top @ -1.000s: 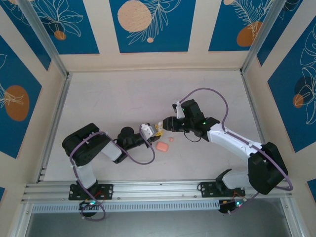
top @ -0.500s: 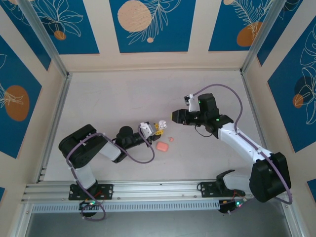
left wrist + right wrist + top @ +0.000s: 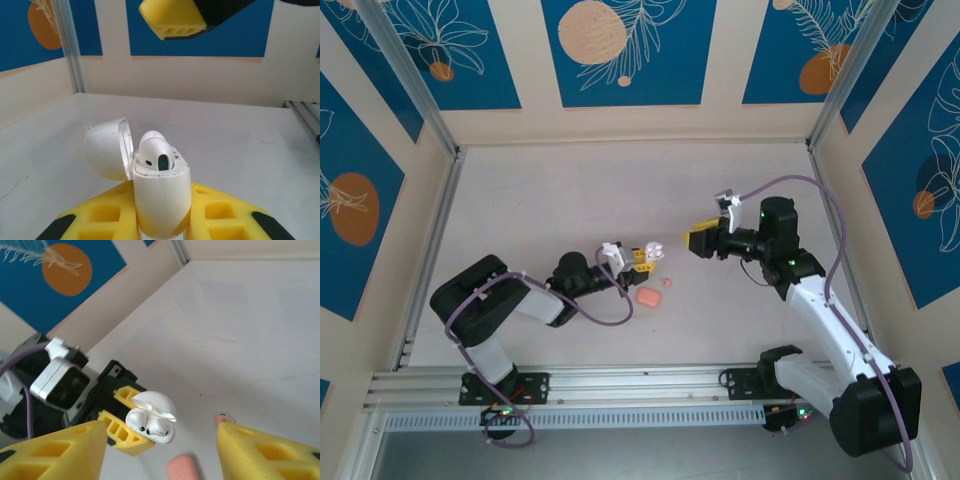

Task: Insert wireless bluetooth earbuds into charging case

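A white charging case (image 3: 162, 200) stands upright between my left gripper's (image 3: 162, 222) yellow fingers, which are shut on its body. Its lid (image 3: 107, 155) hangs open to the left. A white earbud (image 3: 155, 152) sits in the case's top. In the right wrist view two earbuds (image 3: 139, 421) lie side by side in the open case (image 3: 162, 436). From above, the case (image 3: 654, 252) is at mid-table. My right gripper (image 3: 698, 241) hovers open to its right, apart from it. Its wide-spread fingers (image 3: 55, 455) hold nothing.
A salmon-pink rounded piece (image 3: 649, 297) lies on the table just in front of the left gripper, with a small pink nub (image 3: 667, 283) to its right. Both show in the right wrist view, piece (image 3: 182, 467) and nub (image 3: 225, 417). Walls enclose the table.
My right arm has pulled back to the right, away from the left gripper and the case. The left gripper, still holding the case, has shifted slightly right and back.
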